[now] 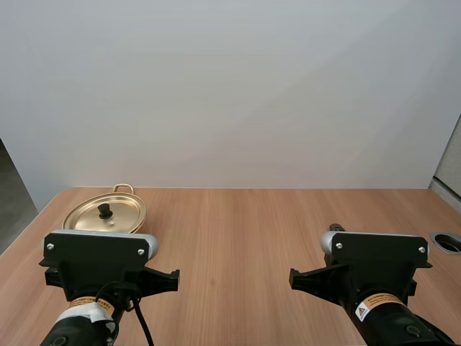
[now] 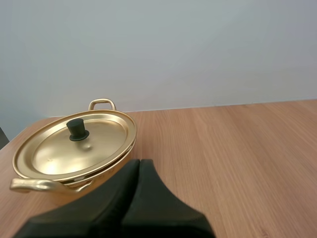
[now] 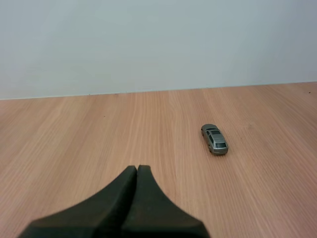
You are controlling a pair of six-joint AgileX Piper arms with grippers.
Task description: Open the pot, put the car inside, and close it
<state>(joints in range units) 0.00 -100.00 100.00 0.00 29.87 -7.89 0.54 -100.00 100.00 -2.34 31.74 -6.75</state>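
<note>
pot (image 2: pixel 29 185) gold w/ black-knobbed lid (image 2: pixel 74 146) on; car (image 3: pixel 214 139) grey; left tool (image 2: pixel 139 161), right tool (image 3: pixel 137 168) pressed together.

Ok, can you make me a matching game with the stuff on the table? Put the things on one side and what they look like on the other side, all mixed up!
Things:
1. lid
2. knob
3. car
4. left gripper

What they are like:
A. shut, holding nothing
B. grey
C. shiny gold
D. small and black, standing in the middle of the lid

Right pairs: 1-C, 2-D, 3-B, 4-A.
</note>
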